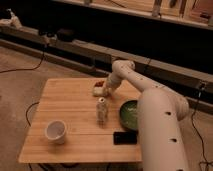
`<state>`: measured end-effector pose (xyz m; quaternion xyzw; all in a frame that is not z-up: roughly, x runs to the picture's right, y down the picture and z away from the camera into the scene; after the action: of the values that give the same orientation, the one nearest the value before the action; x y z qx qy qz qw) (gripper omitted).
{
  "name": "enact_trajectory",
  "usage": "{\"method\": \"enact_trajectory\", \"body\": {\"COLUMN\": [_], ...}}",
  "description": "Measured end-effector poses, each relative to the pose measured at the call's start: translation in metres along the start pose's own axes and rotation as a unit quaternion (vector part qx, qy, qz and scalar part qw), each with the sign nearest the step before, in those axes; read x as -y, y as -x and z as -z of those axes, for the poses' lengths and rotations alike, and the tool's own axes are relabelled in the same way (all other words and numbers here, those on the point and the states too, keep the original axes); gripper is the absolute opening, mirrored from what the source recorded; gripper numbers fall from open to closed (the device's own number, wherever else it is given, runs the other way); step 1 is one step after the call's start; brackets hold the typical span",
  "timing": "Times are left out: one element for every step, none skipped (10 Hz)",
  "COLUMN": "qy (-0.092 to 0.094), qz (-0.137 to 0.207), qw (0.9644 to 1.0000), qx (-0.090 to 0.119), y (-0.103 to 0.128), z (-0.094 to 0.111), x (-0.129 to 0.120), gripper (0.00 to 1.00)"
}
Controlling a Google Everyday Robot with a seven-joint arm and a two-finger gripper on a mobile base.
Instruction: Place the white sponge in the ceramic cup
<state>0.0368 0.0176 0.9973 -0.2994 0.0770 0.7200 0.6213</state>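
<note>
A light wooden square table [70, 102] stands on a grey floor, and a thick white robot arm [155, 112] comes in from the near right side and reaches over the table to its far edge. At the end of the arm, the hand [104, 90] is low over the far middle part of the table, right at the small flat off-white sponge [97, 92]. The sponge lies on the wood near the far edge, and the hand meets it from the right side. It cannot be told whether the hand is apart or clamped on the sponge, because the two merge there into one pale shape. Just behind the sponge there is a small red thing [100, 83]; what it is cannot be told.

The small plain white ceramic cup [56, 131] stands upright at the near left part of the table, well apart from the sponge and the hand. Its opening faces up.

Near the middle of the table a small pale patterned bottle [101, 111] stands upright, between the sponge and the near edge. To the right of the bottle sits a larger round green bowl [128, 114], partly hidden by the arm. In front of the bowl, near the near edge, a flat black rectangular object [125, 137] lies on the wood.
</note>
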Motion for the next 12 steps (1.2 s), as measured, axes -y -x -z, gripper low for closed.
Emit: {"method": "enact_trajectory", "body": {"qy": [-0.002, -0.005, -0.006, -0.007, -0.007, -0.007, -0.007, -0.006, -0.007, -0.006, -0.005, -0.004], "qz": [-0.004, -0.007, -0.009, -0.01, -0.012, -0.015, -0.017, -0.019, -0.021, -0.024, -0.027, -0.032], "qw": [1.0, 1.0, 0.9999, 0.9999, 0.9999, 0.9998, 0.9998, 0.9997, 0.9997, 0.9996, 0.9995, 0.9994], "qx": [-0.002, -0.004, -0.005, -0.007, -0.008, -0.009, -0.01, -0.011, -0.012, -0.013, -0.013, -0.013], "y": [-0.0007, -0.0011, -0.0011, -0.0013, -0.0012, -0.001, -0.0008, -0.0009, -0.0009, -0.0006, -0.0005, 0.0], "z": [-0.001, -0.0018, -0.0029, -0.0036, -0.0043, -0.005, -0.0054, -0.0057, -0.0062, -0.0065, -0.0063, -0.0058], "x": [0.0031, 0.0042, 0.0041, 0.0038, 0.0038, 0.0032, 0.0024, 0.0016, 0.0021, 0.0018, 0.0015, 0.0016], "gripper": [0.41, 0.41, 0.41, 0.41, 0.41, 0.4, 0.37, 0.3, 0.18, 0.13, 0.13, 0.13]}}
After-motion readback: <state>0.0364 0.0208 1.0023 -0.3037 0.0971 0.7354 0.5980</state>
